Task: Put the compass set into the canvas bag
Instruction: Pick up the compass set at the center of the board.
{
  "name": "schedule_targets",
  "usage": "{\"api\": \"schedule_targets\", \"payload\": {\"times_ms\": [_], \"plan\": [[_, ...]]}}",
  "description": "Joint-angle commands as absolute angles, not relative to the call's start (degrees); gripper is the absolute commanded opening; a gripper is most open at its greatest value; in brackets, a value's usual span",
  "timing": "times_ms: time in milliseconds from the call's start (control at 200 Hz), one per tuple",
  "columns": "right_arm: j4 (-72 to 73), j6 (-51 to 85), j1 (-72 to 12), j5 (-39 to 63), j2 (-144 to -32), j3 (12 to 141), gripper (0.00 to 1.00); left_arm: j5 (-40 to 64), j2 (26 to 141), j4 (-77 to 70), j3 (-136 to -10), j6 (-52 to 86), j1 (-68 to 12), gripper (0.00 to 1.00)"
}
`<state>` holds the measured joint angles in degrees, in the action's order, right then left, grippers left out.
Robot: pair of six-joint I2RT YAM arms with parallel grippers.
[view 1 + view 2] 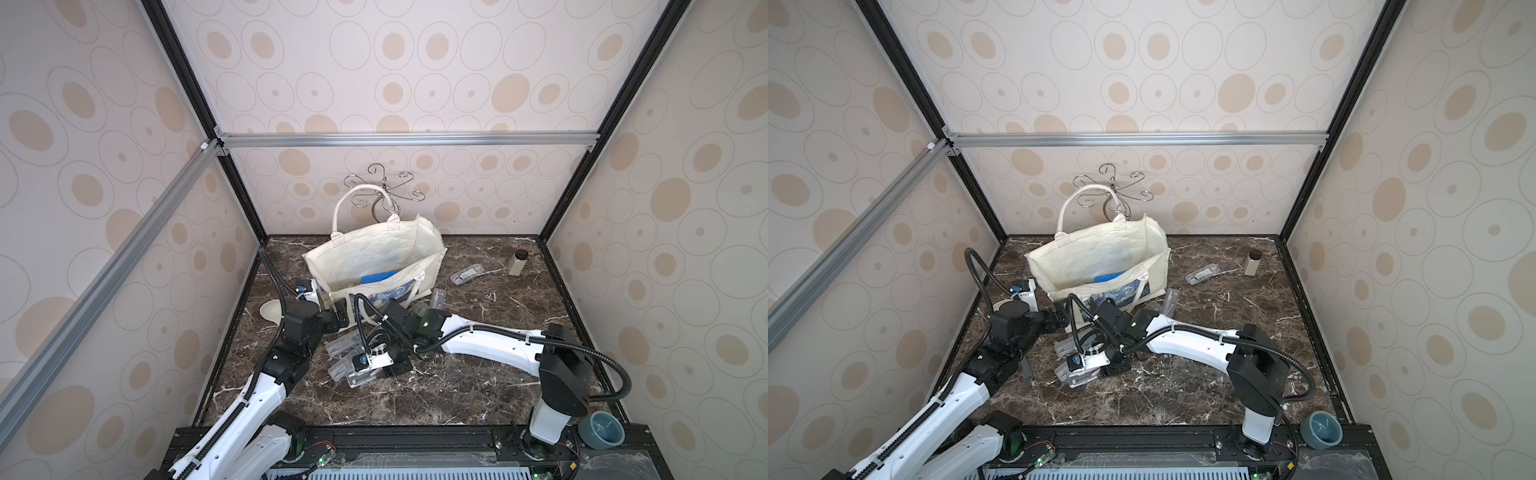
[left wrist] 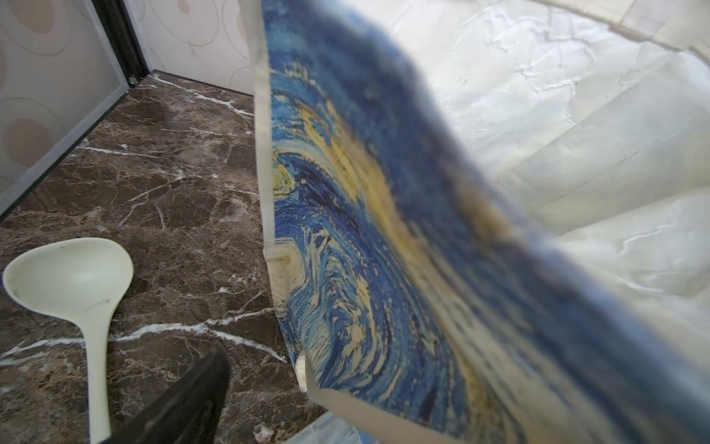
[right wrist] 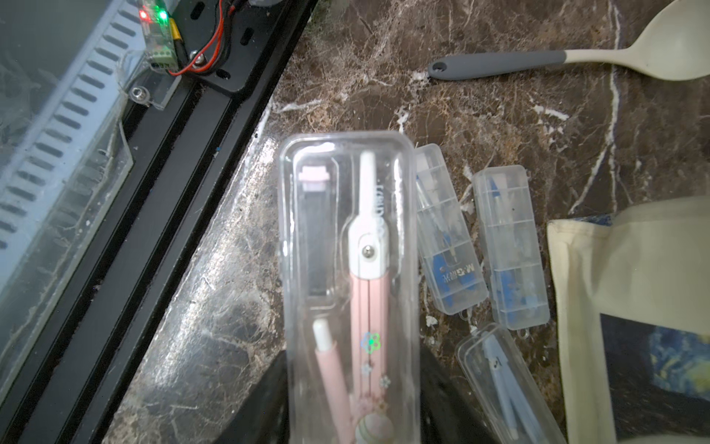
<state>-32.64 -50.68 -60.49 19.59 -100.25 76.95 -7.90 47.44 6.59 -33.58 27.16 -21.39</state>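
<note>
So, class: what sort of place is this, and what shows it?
Probably a robot test booth, not a home: two robot arms on a base rail, wallpapered panels in an aluminium frame, and a marble-look tabletop.

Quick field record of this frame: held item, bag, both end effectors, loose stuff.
held item: clear plastic case with pink compass, not yet in bag
bag: cream canvas tote with blue-yellow print, upright, mouth open
right end effector: shut on the case
left end effector: open, at the tote's printed wall
loose: three smaller clear cases with blue contents; cream spoon with grey handle
</note>
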Motion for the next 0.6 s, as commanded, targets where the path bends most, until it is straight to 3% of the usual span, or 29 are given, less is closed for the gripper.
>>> {"api": "schedule_targets", "payload": {"times_ms": [0,145,595], "plan": [[-35.71,-52.83,-60.73,19.42,-97.69,79.39,0.49,-3.63,45.93,6.71,-37.92,23.18,-21.77,1.00],[-37.77,-54.94,-60.26,18.70,-96.64,82.13,0.49,1.38,43.68,7.61,-40.81,21.28,-21.74,1.00],[-41.70,-61.81,-53.46,19.72,-96.76,95.30,0.49,-2.82,39.02,11.52,-44.85,22.23,-21.75,1.00]]}}
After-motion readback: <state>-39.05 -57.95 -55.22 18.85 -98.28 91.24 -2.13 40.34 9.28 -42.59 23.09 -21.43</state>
